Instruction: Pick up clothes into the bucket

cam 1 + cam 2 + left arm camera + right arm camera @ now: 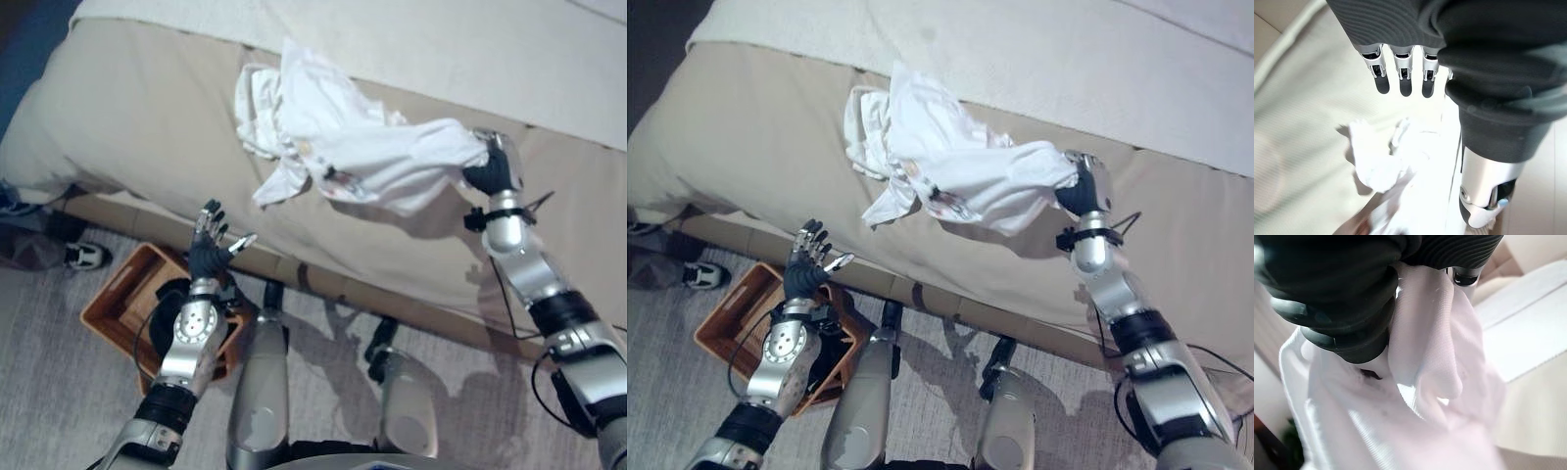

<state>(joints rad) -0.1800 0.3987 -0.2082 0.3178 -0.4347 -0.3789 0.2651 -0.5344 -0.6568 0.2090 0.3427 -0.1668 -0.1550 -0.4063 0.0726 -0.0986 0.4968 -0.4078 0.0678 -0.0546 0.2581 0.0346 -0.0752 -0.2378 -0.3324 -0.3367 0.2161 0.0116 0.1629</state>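
Note:
A crumpled white garment [333, 137] lies on the beige bed [137, 108], one end lifted off the cover. My right hand [493, 168] is shut on that lifted end; in the right wrist view the white cloth [1425, 382] bunches up against the hand's dark cover. My left hand [210, 247] hangs open with straight fingers [1400, 78] in front of the bed's edge, above the floor and apart from the garment. The bucket, a brown wicker basket [116, 302], stands on the floor below my left hand.
A white sheet [411, 39] covers the far part of the bed. A shoe [86, 256] and dark items lie on the grey floor at the left, beside the basket. The bed's lower frame [323, 284] runs across in front of me.

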